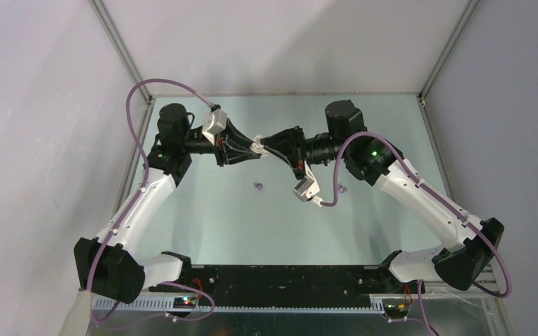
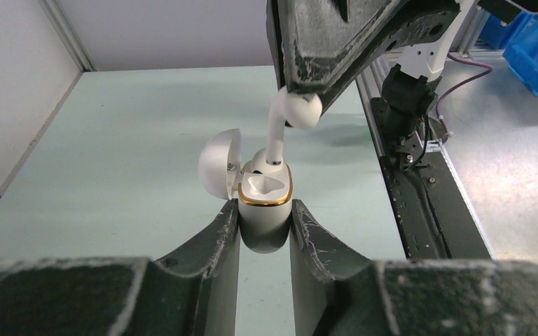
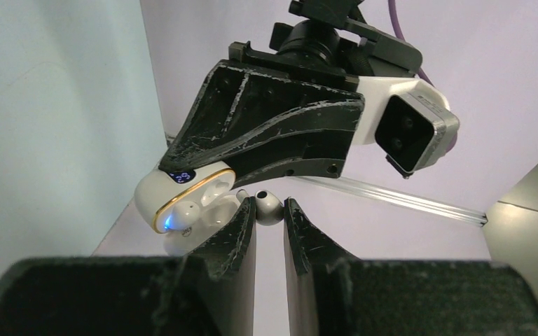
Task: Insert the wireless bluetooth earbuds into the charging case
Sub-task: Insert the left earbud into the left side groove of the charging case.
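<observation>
Nearest your arm bases, a purple earbud (image 1: 258, 185) and a second purple earbud (image 1: 341, 188) lie well apart on the table (image 1: 203, 217). Beyond them your left gripper (image 2: 265, 213) is clamped on the open white charging case (image 2: 263, 204), while your right gripper (image 3: 270, 210) pinches a white earbud (image 2: 300, 110), its stem reaching down to the case's mouth.

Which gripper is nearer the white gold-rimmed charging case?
Left. The left gripper clamps the charging case; the right gripper is just off its open mouth, pinching a white stemmed earbud.
</observation>
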